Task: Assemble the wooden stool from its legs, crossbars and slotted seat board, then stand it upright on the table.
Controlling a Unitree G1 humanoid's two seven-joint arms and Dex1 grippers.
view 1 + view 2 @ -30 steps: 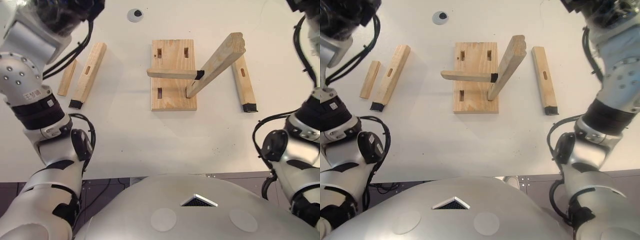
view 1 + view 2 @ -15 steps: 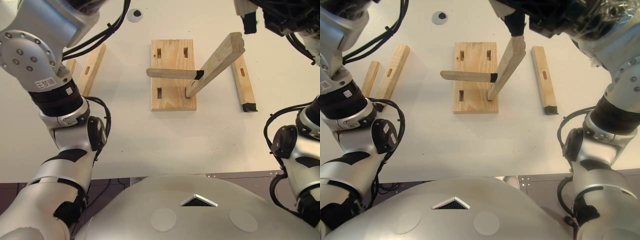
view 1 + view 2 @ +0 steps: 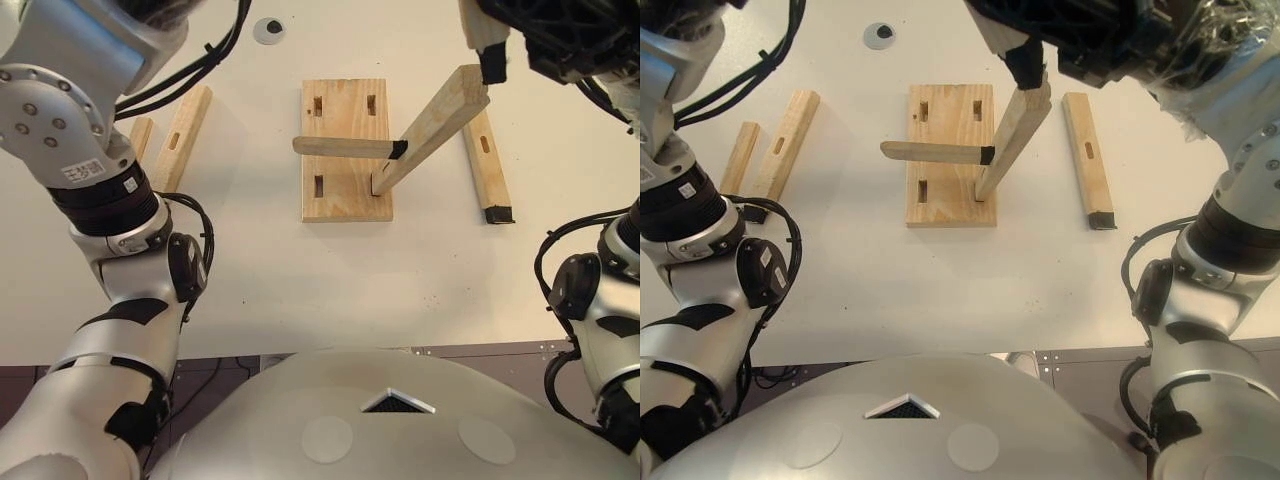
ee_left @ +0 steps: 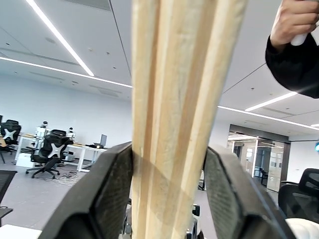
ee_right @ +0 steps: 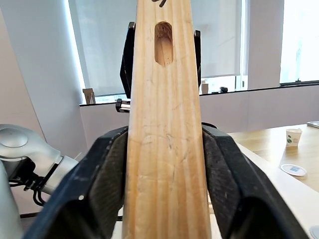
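Mid-frame on the white table [image 3: 300, 260] lies the flat pale wooden seat board with four slots [image 3: 345, 115]. A tilted wooden leg [image 3: 432, 128] stands in its lower-right slot, and a thin wooden crossbar [image 3: 340, 147] juts left from it. At upper right, the right gripper [image 5: 164, 149] is clamped on a slotted wooden leg piece [image 5: 164, 89]. The left gripper [image 4: 169, 189] is clamped on a pale wooden bar [image 4: 179, 74]. A long slotted leg [image 3: 180, 140] and a short wooden stick [image 3: 142, 132] lie at left, and another flat-lying leg [image 3: 490, 170] at right.

Matt unvarnished wood of seat board [image 3: 345, 100] and legs [image 3: 493, 180]; smooth matt table [image 3: 300, 260].
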